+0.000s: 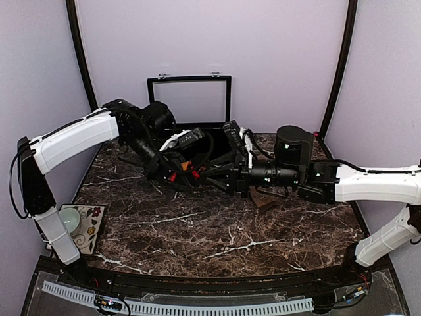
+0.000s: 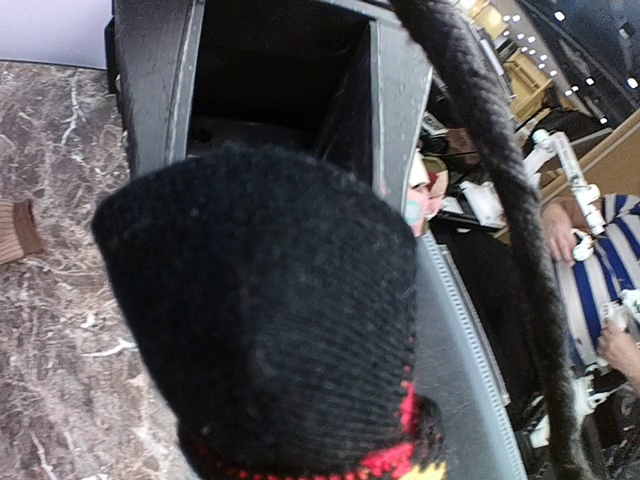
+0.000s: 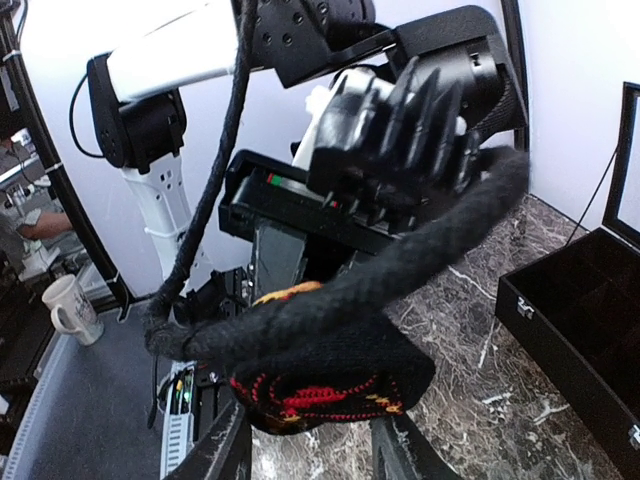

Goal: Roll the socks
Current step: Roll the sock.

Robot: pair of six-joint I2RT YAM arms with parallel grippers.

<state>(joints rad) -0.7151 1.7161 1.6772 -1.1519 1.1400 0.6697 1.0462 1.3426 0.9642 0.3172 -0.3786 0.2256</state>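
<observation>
While both arms meet over the back middle of the dark brown marble table [image 1: 217, 237], the black knitted sock with red, orange and yellow pattern [image 3: 330, 375] hangs in the air between the two grippers, bunched into a thick lump. The left gripper [image 1: 173, 170] reaches into this lump. Its fingers are buried in the cloth, so I can only say that it seems to be pinching the sock. The right gripper [image 3: 310, 440] has its jaws spread, one finger on each side of the lump's lower edge. A black braided cable [image 3: 430, 250] crosses in front of the lump. The plain tan-brown ribbed sock [image 1: 266, 197] lies flat on the table under the right arm, apart from the other sock. Just behind the grippers stands the open black box with compartments [image 1: 197, 128].
</observation>
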